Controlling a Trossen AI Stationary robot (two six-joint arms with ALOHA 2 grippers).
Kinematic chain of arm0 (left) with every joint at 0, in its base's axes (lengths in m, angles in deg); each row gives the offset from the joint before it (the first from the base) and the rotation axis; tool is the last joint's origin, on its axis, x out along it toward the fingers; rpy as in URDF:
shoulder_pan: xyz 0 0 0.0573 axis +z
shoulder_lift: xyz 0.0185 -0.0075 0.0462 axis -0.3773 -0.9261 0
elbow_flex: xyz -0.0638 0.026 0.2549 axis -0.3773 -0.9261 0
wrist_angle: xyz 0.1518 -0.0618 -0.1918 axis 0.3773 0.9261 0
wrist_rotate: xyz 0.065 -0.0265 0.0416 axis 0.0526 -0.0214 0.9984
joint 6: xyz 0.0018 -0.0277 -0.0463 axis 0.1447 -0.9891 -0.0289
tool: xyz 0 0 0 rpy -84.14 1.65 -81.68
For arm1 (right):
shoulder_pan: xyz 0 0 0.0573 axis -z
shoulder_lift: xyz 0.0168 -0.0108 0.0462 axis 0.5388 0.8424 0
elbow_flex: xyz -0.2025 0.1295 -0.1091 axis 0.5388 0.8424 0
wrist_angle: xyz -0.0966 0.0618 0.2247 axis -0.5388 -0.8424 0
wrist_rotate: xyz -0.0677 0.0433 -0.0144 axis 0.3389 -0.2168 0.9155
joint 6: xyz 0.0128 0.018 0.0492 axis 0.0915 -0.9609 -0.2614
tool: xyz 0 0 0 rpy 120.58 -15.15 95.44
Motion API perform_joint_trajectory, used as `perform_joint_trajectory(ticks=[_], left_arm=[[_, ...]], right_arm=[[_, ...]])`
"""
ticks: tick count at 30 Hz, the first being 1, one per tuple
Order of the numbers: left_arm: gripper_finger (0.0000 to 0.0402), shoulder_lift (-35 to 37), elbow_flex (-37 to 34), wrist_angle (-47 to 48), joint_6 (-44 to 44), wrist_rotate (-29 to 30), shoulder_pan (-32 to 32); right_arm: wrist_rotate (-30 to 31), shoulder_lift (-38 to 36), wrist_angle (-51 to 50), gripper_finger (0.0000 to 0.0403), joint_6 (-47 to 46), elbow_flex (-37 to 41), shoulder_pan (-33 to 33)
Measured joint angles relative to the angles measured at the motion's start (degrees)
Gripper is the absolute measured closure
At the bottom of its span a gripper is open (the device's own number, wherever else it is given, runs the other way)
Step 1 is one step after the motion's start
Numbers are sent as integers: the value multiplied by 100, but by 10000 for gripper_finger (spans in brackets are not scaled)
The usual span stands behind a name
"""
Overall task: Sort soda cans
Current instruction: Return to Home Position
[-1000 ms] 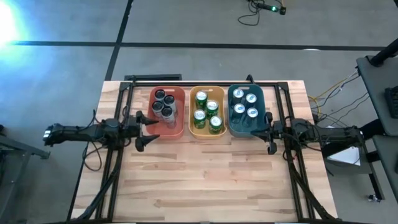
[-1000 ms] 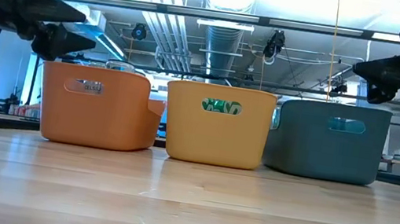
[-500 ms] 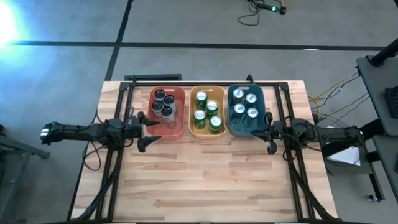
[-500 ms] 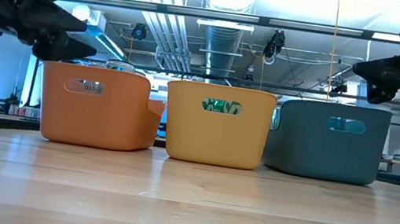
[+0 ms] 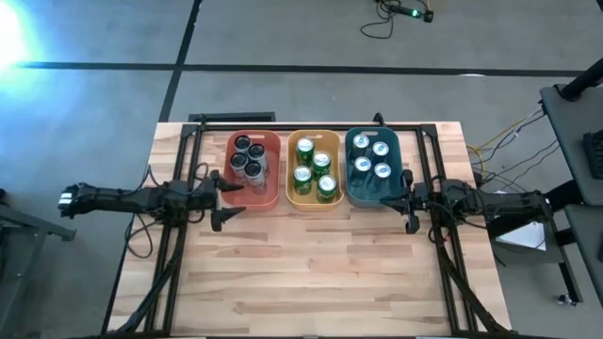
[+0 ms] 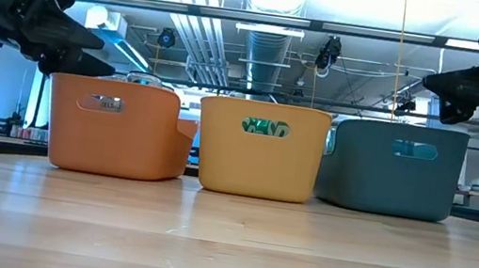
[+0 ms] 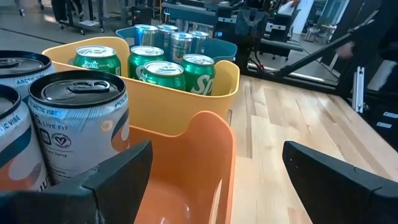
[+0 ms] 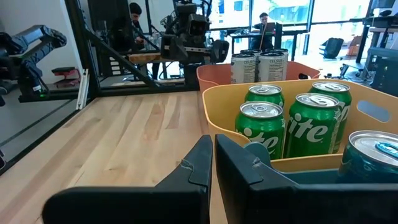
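Grey concrete floor (image 5: 85,113) spreads around the wooden table (image 5: 311,282), glare (image 5: 11,33) flaring beyond its far left corner; silver ducts (image 6: 198,40) run overhead, bright windows (image 8: 292,9) behind.

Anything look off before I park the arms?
Nothing: the red tub's side wall facing the yellow tub just dips in a moulded curve. The soda cans stand upright in their tubs, nothing spilled.
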Motion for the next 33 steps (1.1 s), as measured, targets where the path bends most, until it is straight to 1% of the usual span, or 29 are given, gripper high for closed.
perform_joint_trajectory(ticks=[33], left_arm=[[57, -417, 0, -2, 2, 0, 0]], right_arm=[[0, 0, -2, 390, 0, -4, 0]])
